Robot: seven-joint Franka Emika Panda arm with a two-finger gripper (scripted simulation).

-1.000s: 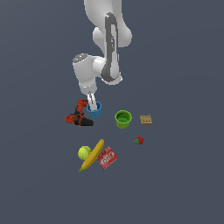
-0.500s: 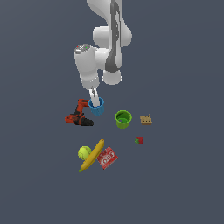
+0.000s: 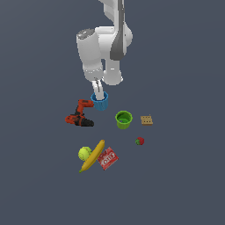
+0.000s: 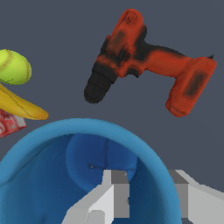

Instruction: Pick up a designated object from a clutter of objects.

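Note:
The designated object, a small bright blue cup [image 3: 100, 102], hangs under the white arm in the exterior view, just to the right of the red-black drill [image 3: 79, 114]. My gripper [image 3: 99, 93] is shut on the cup's rim, one finger inside and one outside the wall. The wrist view shows the blue cup [image 4: 65, 175] from above, filling the lower left part of the frame, with my gripper [image 4: 151, 189] astride its wall and the drill [image 4: 144, 61] beyond it. The rest of the clutter of objects lies nearby on the floor.
A green cup [image 3: 124, 119] stands to the exterior view's right of the blue one, then a tan block [image 3: 146, 120] and a strawberry [image 3: 139, 141]. Nearer the camera lie a yellow-green ball [image 3: 84, 153], a banana [image 3: 93, 155] and a red packet [image 3: 107, 158].
The arm has risen and drifted slightly to the exterior view's right, carrying the blue cup with it. The other objects have not moved.

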